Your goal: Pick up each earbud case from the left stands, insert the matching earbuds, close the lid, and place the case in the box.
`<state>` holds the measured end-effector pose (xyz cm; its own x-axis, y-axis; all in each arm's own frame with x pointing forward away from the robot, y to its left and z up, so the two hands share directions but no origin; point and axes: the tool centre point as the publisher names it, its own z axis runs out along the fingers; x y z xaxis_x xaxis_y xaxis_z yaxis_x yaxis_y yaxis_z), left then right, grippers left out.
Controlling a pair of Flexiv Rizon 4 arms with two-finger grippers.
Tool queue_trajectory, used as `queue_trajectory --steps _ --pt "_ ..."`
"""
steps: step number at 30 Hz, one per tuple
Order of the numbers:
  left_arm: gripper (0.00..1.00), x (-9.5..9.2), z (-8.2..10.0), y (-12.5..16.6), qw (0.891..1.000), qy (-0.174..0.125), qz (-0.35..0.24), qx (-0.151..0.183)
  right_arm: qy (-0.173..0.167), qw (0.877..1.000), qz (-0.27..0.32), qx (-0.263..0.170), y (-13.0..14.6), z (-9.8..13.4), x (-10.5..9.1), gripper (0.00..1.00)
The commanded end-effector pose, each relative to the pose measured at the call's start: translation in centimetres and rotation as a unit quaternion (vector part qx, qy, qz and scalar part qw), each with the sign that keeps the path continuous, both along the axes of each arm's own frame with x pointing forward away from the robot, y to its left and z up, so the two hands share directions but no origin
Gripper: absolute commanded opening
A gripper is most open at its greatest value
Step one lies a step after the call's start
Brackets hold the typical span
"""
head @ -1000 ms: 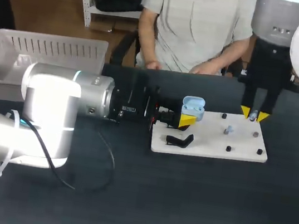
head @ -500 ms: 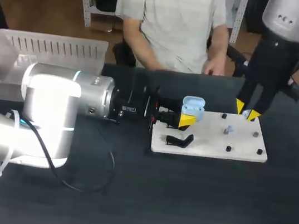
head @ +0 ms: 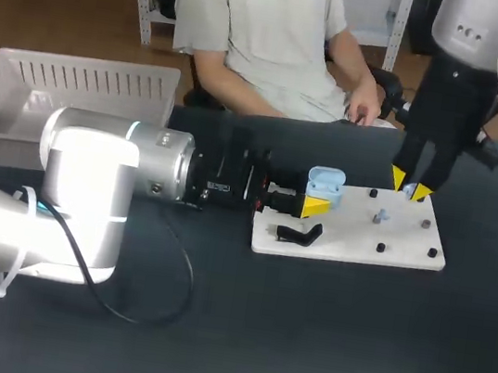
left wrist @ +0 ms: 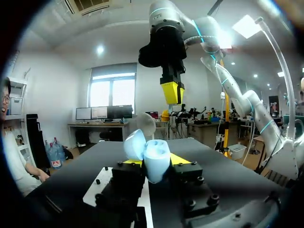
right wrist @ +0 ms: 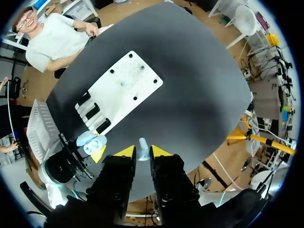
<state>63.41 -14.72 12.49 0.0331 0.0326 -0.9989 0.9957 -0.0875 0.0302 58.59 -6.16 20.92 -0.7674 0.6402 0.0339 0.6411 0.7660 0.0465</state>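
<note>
Jaws on your left arm are closing narrowly on the small light-blue plastic earbud case, gripping it from both sides. The arm is lying low across the dark desk, reaching in from the left. The case's lid is standing open, and in the left wrist view the case is sitting just above the fingers, with its lid tilting away from them. You are holding it over the left end of the flat white rectangular board, just beyond a black stand piece lying on that end. Small dark pegs are dotting the rest of the board.

Farther back, your right arm is hanging downward over the board's far edge. Its jaws are nearly together, pinching a tiny pale earbud between the yellow fingertips. They are hanging well apart from the case.

At the desk's far left, a white slatted plastic basket is sitting.
</note>
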Motion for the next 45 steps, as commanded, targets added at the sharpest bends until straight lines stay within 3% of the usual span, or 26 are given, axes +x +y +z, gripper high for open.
queue_trajectory --steps 1,8,15,34,45 --pt "0.0 0.2 -0.3 -0.2 1.0 -0.002 0.004 -0.001 0.003 0.999 -0.033 -0.028 1.1 -0.3 0.3 0.0" --pt "0.0 -0.2 -0.9 -0.4 1.0 -0.01 0.007 0.0 0.011 0.994 -0.108 -0.015 1.5 -0.6 1.0 0.0" --pt "0.0 -0.1 -1.0 -0.5 1.0 -0.012 0.012 -0.01 0.025 0.989 -0.148 -0.013 1.9 -1.2 1.6 0.0" --pt "0.0 0.2 -1.7 -0.5 1.0 -0.014 0.008 -0.009 0.038 0.99 -0.137 -0.017 4.5 -2.1 3.4 0.0" --pt "0.0 0.2 -1.8 -0.5 1.0 -0.014 0.008 -0.008 0.041 0.99 -0.132 -0.015 4.8 -2.1 3.4 0.0"
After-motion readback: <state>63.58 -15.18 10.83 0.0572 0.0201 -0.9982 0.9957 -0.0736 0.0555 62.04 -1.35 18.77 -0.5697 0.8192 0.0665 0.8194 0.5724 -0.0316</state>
